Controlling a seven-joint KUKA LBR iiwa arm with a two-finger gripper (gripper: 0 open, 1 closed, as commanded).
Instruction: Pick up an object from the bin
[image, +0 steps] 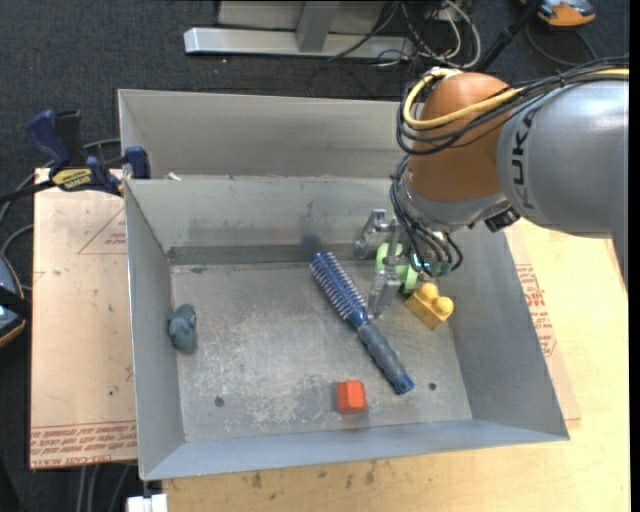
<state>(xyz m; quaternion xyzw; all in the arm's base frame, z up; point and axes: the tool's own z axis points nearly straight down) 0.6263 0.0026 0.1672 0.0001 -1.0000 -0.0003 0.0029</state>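
1 blue hairbrush (350, 305) mid-bin, yellow block (428, 306) beside, arm (560, 150) above

Arm (560, 150) extends from the right, gripper (386, 285) pointing downward

1. The arm (575, 150) is a thick, rounded link of smooth silver-grey metal.
2. Dark lettering (520, 158) runs along its side; only part of the maker's name can be read.
3. A glossy orange cover (455, 140), dome-shaped, sits over the wrist.
4. Yellow and black cables (428, 98) loop across the top of the cover and down its side.
5. Under the cover is a dark grey ring (440, 208) with thin black wires hanging from it.
6. The hand (383, 285) is bare silvery metal with a bright green piece at its middle.
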